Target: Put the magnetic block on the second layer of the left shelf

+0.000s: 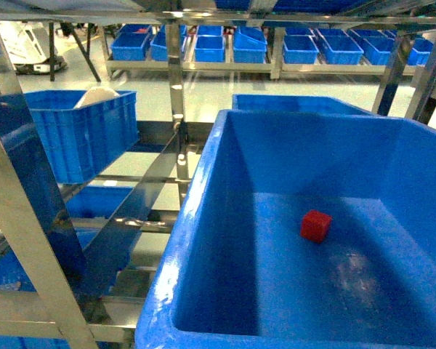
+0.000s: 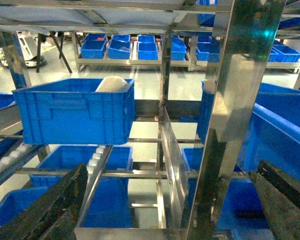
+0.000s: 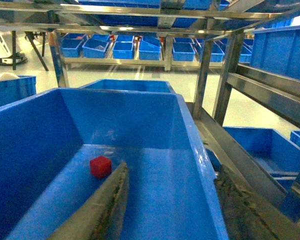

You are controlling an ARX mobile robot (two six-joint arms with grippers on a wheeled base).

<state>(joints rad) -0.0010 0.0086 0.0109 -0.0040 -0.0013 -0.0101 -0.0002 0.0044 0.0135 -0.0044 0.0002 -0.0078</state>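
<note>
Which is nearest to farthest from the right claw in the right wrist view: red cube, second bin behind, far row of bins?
1. Red cube, just left of the right claw, on the big bin's floor.
2. Second bin, behind the big bin.
3. Far row of bins, across the aisle.

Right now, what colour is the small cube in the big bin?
Plain red, a magnetic block on the blue bin floor; clearest in the head view.
</note>
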